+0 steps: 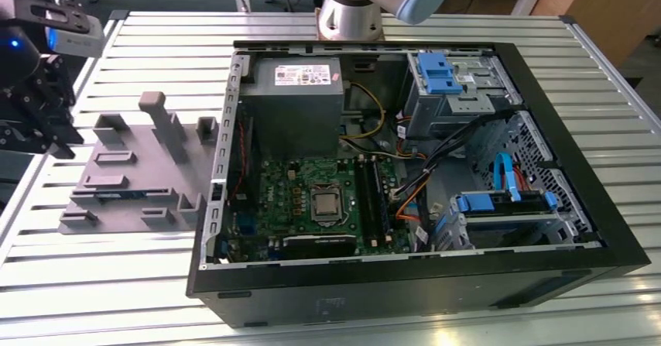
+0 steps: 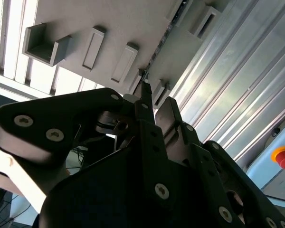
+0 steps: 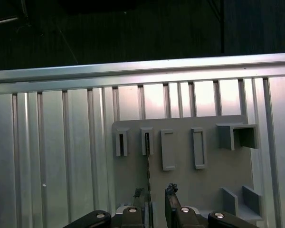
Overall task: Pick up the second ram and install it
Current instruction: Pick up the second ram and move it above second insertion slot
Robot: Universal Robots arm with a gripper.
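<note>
- The black two-fingered pincer (image 3: pixel 155 192) is released and holds nothing. A gap shows between its fingers (image 3: pixel 172 194) in both wrist views, and it hangs above the tray without touching it.
- The second ram, a slim dark green-blue memory stick (image 3: pixel 147 171), stands on its long edge in the tray and reads as a thin dark line running into that gap. It lies much closer to one finger than to the other. I judge that a straight descent could land that fingertip on the stick's top edge rather than beside it, chipping the board or tipping it.
- If the fingers close off-centre, one pad would shove the stick sideways before the other meets it. The stick could then sit tilted in the grip and meet a slot crooked.
- One end of the stick sits in a small slotted grey block (image 3: pixel 146 141). A lift that is not straight could jam it there and drag along the pale grey plastic tray with upright blocks (image 3: pixel 204 190), which seems merely to rest on the ribbed aluminium table (image 3: pixel 52 156).
- In the exterior view the open black computer case (image 1: pixel 413 284) lies right beside the tray, toward the exterior view's right. Its long narrow black memory slots (image 1: pixel 367 199) sit on the green motherboard (image 1: pixel 294 183), near loose cables (image 1: pixel 439 149). A weak or skewed hold risks a drop on the way across, or a snag on those cables.
</note>
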